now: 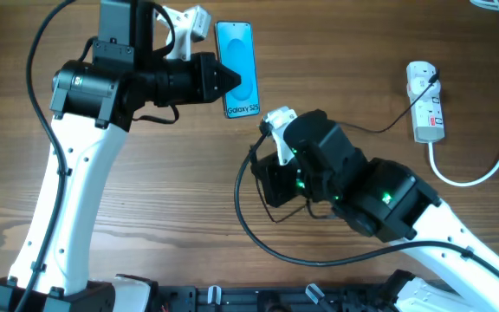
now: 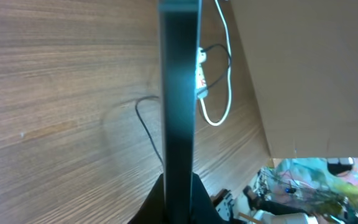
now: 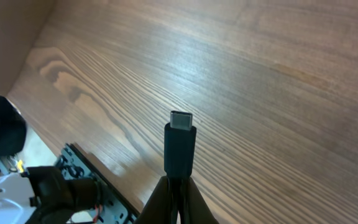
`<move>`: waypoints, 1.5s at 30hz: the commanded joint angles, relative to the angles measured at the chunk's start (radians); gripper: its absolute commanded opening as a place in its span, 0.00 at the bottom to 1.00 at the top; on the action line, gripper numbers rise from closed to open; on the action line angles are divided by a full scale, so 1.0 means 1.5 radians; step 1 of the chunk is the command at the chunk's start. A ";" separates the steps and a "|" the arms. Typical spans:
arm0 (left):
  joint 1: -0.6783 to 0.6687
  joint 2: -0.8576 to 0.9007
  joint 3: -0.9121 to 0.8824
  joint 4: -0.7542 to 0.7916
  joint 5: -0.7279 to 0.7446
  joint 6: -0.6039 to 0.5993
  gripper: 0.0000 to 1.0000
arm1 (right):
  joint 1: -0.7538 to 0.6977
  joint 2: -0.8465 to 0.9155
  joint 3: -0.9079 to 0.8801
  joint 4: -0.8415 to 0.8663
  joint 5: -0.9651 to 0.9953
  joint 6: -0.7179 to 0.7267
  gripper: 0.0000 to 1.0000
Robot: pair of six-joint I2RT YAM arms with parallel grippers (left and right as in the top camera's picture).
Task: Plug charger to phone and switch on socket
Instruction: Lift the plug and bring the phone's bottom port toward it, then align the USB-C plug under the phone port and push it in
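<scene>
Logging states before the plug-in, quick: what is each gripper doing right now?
left gripper: closed, holding the phone by its edges.
right gripper: closed, holding the charger just behind its connector tip.

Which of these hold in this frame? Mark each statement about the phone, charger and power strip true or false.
1. The left fingers grip the phone. True.
2. The charger tip is already plugged into the phone. False: the right fingers hold it, apart from the phone, with its metal end bare.
3. A black plug sits in the power strip. True.
4. The phone's screen is dark. False: it shows bright blue.
</scene>
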 commanded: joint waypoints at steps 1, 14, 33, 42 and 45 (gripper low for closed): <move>-0.001 -0.006 0.005 -0.006 0.059 0.016 0.04 | 0.003 -0.012 0.015 0.006 -0.004 0.016 0.05; -0.001 -0.006 0.005 -0.021 0.106 0.022 0.04 | 0.002 -0.012 0.017 0.043 -0.003 0.051 0.04; -0.001 -0.006 0.005 -0.008 0.106 0.037 0.04 | -0.009 -0.014 0.032 0.061 0.025 0.073 0.04; -0.001 -0.006 0.005 -0.008 0.106 0.048 0.04 | -0.009 -0.014 0.032 0.077 0.025 0.078 0.04; -0.001 -0.006 0.005 -0.008 0.107 0.054 0.04 | -0.009 -0.014 0.032 0.078 0.026 0.078 0.04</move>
